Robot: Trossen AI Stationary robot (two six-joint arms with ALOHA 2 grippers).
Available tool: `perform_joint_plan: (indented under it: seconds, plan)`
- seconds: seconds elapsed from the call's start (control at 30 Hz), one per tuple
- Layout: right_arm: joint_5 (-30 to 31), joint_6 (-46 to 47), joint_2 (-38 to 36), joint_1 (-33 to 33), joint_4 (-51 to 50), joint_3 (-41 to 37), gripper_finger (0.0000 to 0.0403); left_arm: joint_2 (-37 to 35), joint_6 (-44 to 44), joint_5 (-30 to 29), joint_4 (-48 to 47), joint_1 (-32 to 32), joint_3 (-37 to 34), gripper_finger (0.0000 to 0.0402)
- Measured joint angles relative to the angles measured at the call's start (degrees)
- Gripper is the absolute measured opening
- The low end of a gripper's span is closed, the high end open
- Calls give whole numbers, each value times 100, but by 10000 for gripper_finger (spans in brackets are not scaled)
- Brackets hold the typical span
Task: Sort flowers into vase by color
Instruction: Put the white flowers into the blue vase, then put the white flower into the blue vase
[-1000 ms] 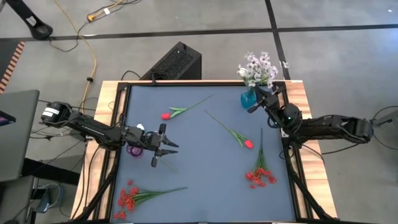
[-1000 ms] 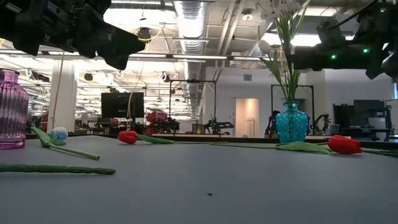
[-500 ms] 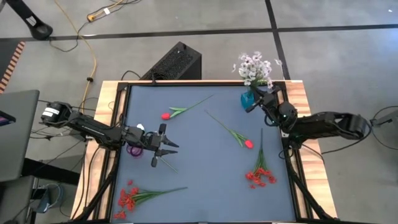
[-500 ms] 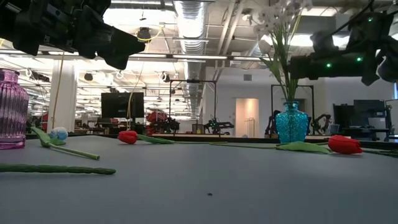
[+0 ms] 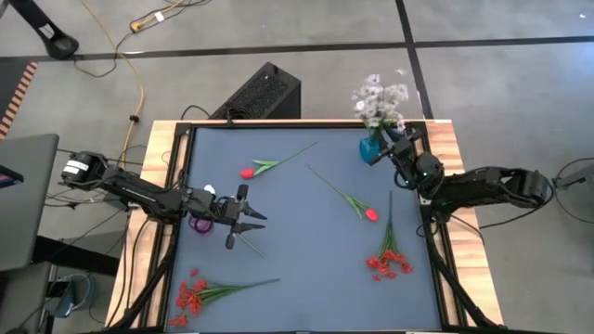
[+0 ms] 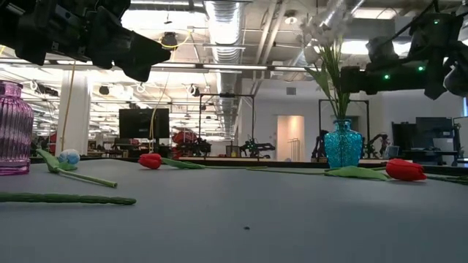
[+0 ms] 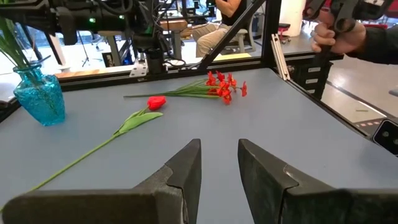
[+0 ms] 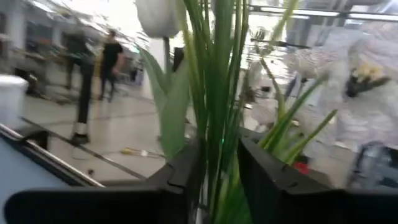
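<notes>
A blue vase (image 5: 370, 147) stands at the table's far right with white flowers (image 5: 379, 97) in it, their stems leaning left in the low view (image 6: 330, 69). My right gripper (image 5: 383, 148) is level with those stems, just above the vase's mouth, fingers apart on either side of them (image 8: 217, 155). Two red tulips (image 5: 247, 172) (image 5: 370, 214) and two red blossom clusters (image 5: 388, 263) (image 5: 190, 297) lie flat on the mat. My left gripper (image 5: 243, 216) hangs open and empty above the left side, by a purple vase (image 6: 14, 128) and a lying white bud (image 6: 69, 155). My right gripper comes level from the table's right side, and its two fingers (image 8: 186, 168) stand across the white flowers' green stems (image 8: 214, 93) above the blue vase. The stems pass upright through the gap. I cannot tell whether the fingers touch them.
Metal rails (image 5: 436, 250) frame the mat on both sides. A black box (image 5: 264, 93) sits beyond the far edge and a laptop (image 5: 23, 199) off the left. A person's hand (image 7: 339, 34) shows past the table's right side. Bare mat lies in the middle (image 5: 306, 241).
The white flowers' tops have swung toward the table's left, while their stems stay in the blue vase. My right gripper has tipped a little beside them. My left gripper has kept still.
</notes>
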Motion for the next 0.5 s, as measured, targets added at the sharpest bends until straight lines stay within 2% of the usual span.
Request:
perform_joint_plan:
  seconds: [0.1,0.33,0.5]
  plan:
    - [392,-378,-65,231,-215,0,148,0,-2,0,0,0,0,96]
    - [724,-592,-245,855,-646,1,169,0,-14,2,0,0,0,96]
    - [1568,-716,-473,1393,-944,6,173,0,-20,1,0,0,0,96]
